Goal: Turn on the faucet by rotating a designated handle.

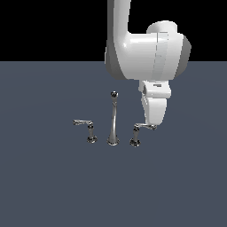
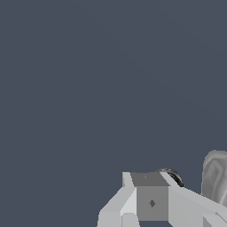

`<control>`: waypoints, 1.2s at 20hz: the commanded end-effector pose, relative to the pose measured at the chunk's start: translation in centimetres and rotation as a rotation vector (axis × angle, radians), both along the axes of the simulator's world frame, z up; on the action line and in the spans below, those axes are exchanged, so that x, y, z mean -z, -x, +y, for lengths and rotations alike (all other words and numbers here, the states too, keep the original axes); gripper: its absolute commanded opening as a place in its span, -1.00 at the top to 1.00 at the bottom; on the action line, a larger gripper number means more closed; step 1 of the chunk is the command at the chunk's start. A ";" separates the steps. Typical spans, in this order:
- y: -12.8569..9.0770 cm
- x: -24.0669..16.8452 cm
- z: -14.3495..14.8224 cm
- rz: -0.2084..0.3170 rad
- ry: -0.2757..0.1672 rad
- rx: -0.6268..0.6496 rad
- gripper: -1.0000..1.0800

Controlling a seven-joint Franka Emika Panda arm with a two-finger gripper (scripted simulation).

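The chrome faucet stands on the grey floor, with its tall curved spout in the middle. The handle is on the exterior view's right of the spout: a short post on a dark base ring, its lever pointing right. The twin handle on the left has its lever pointing left. My gripper hangs straight down with its fingertips against the outer end of the handle's lever. No gap shows between the fingers, and they grasp nothing. In the wrist view the fingers hide most of a dark ring.
The flat grey floor stretches all around the faucet set. The white arm rises above the right handle. A blurred chrome shape shows at the wrist view's edge.
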State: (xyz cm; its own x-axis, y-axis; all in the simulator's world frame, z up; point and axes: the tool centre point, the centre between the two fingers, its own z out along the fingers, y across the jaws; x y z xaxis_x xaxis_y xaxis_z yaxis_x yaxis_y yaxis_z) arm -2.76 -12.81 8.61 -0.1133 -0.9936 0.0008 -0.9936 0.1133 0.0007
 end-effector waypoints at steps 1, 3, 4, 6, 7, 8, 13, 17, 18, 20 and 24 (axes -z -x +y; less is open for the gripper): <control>0.0 0.1 -0.1 -0.001 0.000 0.004 1.00; 0.0 0.1 -0.1 -0.001 0.000 0.004 1.00; 0.0 0.1 -0.1 0.000 0.000 0.004 1.00; 0.7 0.1 -0.3 0.000 0.000 0.004 1.00; 1.0 0.1 -0.4 0.000 0.000 0.004 1.00; 1.4 0.1 -0.5 0.000 0.000 0.004 1.00; 3.2 0.1 -1.0 -0.001 0.000 0.004 1.00; 4.3 0.1 -1.3 -0.001 -0.001 0.004 1.00; 3.3 0.0 -0.9 -0.012 0.001 -0.004 1.00; 4.0 0.0 -0.7 -0.010 0.000 -0.003 1.00; 5.4 0.0 -0.2 -0.008 0.000 -0.001 1.00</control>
State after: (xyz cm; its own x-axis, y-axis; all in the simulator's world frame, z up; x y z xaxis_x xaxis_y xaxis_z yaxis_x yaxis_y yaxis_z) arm -7.25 -13.58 8.63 -0.1166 -0.9932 0.0025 -0.9930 0.1165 -0.0176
